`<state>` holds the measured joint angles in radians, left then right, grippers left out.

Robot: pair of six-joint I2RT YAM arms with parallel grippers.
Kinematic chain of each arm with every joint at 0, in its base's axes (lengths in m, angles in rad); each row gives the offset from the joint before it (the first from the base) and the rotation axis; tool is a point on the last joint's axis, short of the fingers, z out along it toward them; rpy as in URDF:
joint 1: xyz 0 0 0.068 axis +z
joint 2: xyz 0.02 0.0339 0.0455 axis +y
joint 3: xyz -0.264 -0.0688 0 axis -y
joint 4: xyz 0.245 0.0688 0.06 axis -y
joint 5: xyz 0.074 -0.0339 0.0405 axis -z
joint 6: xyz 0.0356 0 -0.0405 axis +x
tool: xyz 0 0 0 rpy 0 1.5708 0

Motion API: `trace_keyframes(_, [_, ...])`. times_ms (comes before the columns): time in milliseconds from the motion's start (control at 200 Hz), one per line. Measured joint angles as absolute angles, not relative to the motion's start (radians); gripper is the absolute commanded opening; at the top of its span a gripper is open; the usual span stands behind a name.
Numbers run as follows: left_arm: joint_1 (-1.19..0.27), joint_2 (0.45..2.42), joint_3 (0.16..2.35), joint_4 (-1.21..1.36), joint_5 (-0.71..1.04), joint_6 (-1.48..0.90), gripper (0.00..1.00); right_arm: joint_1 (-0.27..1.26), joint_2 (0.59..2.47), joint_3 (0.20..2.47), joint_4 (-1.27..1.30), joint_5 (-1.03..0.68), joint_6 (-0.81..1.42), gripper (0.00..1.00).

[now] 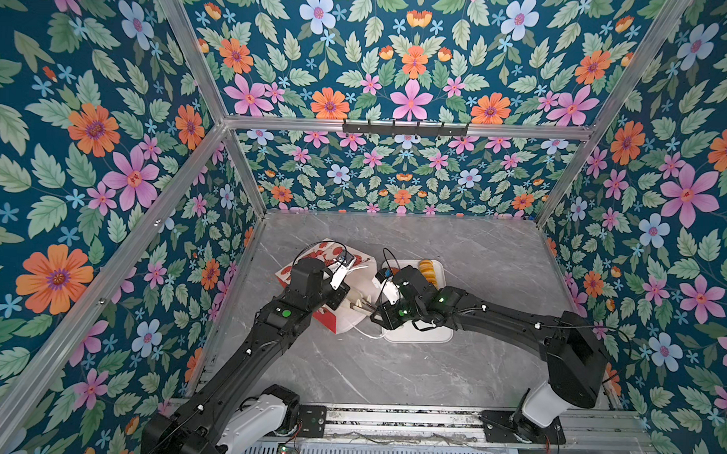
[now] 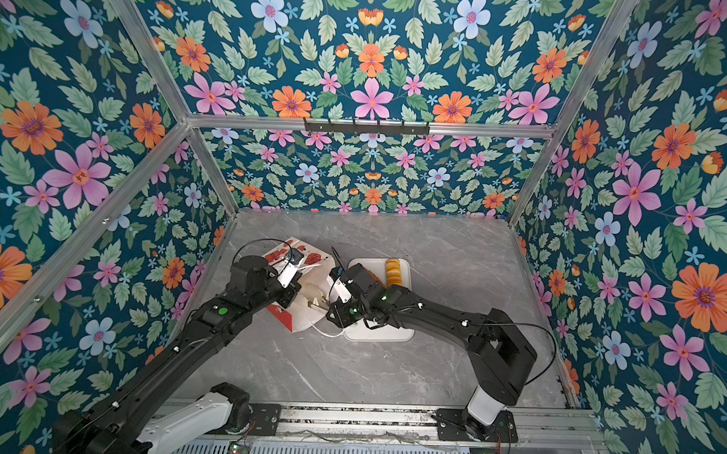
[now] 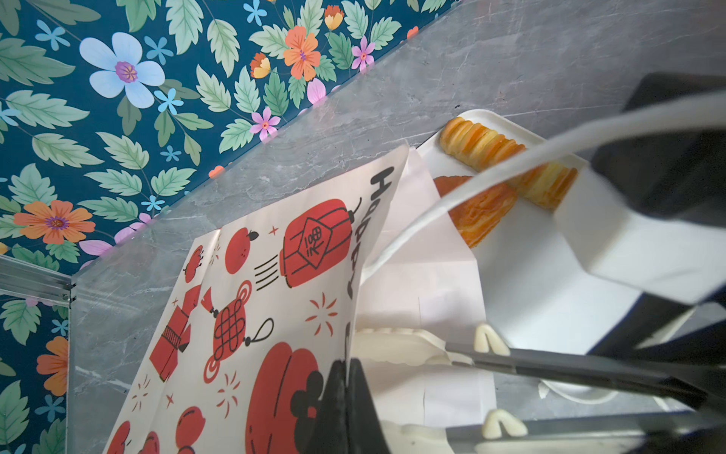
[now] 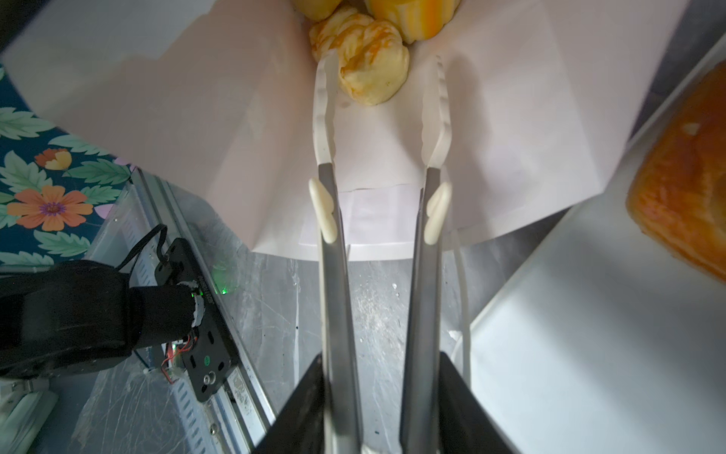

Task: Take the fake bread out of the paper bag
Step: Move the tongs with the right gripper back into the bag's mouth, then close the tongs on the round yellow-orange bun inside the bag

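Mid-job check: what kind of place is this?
Probably a staged robot test booth, not a kitchen: floral-print walls on an aluminium frame, a grey marble-look tabletop, both arms bolted to a front rail.

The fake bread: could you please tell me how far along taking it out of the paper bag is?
Done: a ridged roll and a brown bun lie on the white tray. In hand: the left tool pinches the paper bag open; the right tool holds tongs in its mouth, nothing gripped yet. Left: a pale knotted piece and two more pieces lie inside.
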<state>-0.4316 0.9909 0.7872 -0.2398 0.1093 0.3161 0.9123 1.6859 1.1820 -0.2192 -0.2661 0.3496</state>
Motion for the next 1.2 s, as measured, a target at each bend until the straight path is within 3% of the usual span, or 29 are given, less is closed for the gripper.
trace_keyframes(1200, [-0.431, 0.979, 0.764, -0.233, 0.115, 0.312, 0.0, 0.912, 1.87, 1.324, -0.182, -0.362, 0.374, 0.39])
